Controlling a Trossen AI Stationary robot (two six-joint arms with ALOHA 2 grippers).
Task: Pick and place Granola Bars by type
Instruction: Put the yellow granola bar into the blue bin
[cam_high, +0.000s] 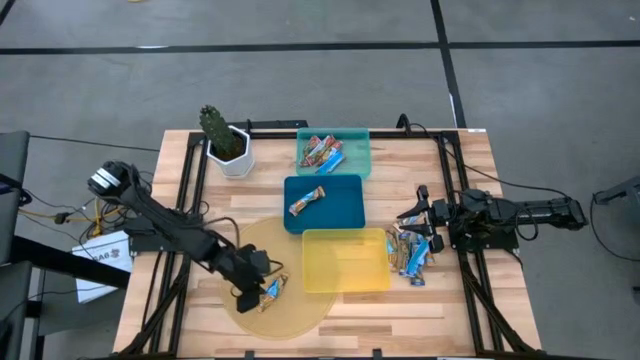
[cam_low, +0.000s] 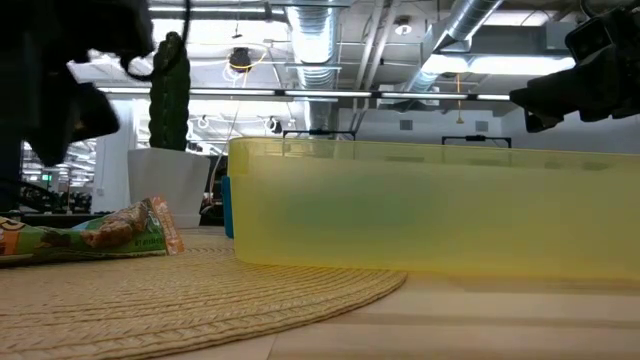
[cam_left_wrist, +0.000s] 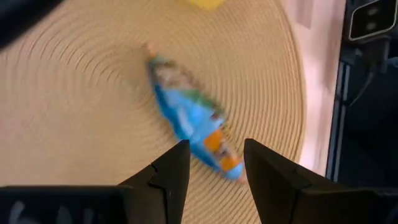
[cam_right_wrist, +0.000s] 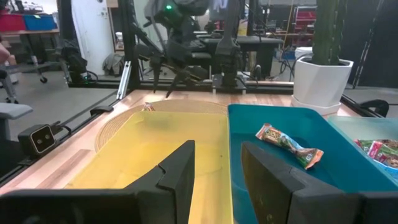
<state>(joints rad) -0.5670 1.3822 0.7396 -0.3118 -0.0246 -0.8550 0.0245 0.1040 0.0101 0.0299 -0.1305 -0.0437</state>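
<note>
A blue-white granola bar (cam_left_wrist: 193, 115) lies flat on the round woven mat (cam_high: 262, 300), also seen in the low view (cam_low: 100, 232). My left gripper (cam_left_wrist: 214, 152) hovers above it, open, with a finger on either side of the bar's orange end. My right gripper (cam_right_wrist: 217, 163) waits open at the table's right, beside a pile of several bars (cam_high: 412, 252). One tan bar (cam_high: 306, 201) lies in the blue tray (cam_high: 345, 215). Red-multicolour bars (cam_high: 322, 153) lie in the teal tray (cam_high: 358, 140). The yellow tray (cam_high: 345, 262) holds nothing.
A cactus in a white pot (cam_high: 226, 145) stands at the far left, next to the teal tray. The three trays form a column down the table's middle. The yellow tray's near corner overlaps the mat. Black rails (cam_high: 190, 180) run along both table sides.
</note>
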